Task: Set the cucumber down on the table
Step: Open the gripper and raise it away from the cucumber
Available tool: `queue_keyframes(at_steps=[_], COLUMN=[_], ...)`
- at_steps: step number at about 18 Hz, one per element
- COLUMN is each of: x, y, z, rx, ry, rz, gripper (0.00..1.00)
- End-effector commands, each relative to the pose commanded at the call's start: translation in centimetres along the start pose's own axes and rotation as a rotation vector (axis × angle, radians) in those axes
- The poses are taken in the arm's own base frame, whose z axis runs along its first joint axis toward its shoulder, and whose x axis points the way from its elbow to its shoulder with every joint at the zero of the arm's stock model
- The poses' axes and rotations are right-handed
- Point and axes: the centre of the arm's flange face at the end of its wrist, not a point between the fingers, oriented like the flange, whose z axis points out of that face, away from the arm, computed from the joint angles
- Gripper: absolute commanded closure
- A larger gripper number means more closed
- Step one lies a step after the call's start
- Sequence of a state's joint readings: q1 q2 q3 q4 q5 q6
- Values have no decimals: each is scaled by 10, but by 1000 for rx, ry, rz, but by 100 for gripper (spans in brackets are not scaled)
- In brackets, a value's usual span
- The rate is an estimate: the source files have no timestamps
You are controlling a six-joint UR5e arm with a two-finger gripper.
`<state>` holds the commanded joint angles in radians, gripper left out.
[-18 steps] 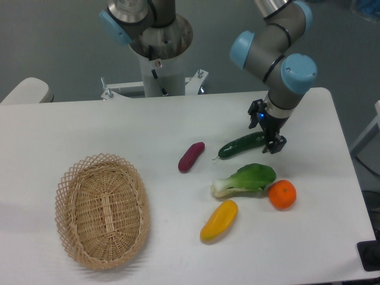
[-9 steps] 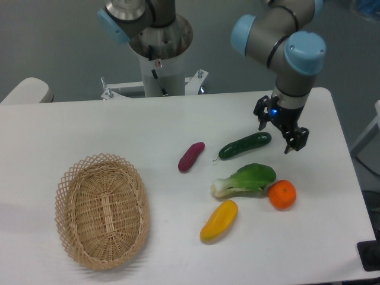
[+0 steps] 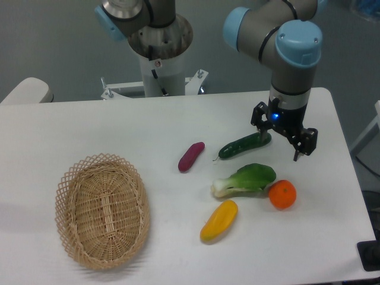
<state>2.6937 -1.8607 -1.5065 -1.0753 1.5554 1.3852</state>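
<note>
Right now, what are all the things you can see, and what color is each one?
Slim dark green cucumber: one, lying on the table, right of middle.
Purple sweet potato: one, left of the cucumber.
Leafy light-green bok choy: one, white stem, below the cucumber.
Round orange fruit: one, right of the bok choy.
Yellow pepper: one, nearest the front edge.
Oval woven wicker basket: one, tan, front left.
Large white table: one, under everything.
Gripper: one, black, open, above the cucumber's right end.

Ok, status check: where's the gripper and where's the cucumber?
Gripper open, raised, empty. Cucumber lying flat on the table, released. Bok choy just in front of it, not touching.
</note>
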Motion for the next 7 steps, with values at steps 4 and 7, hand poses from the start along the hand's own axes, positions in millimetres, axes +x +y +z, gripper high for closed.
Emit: queue_keyframes(at_steps=[4, 7], x=[4, 6], y=[-14, -18], z=[5, 6], rx=[-29, -27], ry=[-1, 1], rz=[23, 31], gripper=[0, 0])
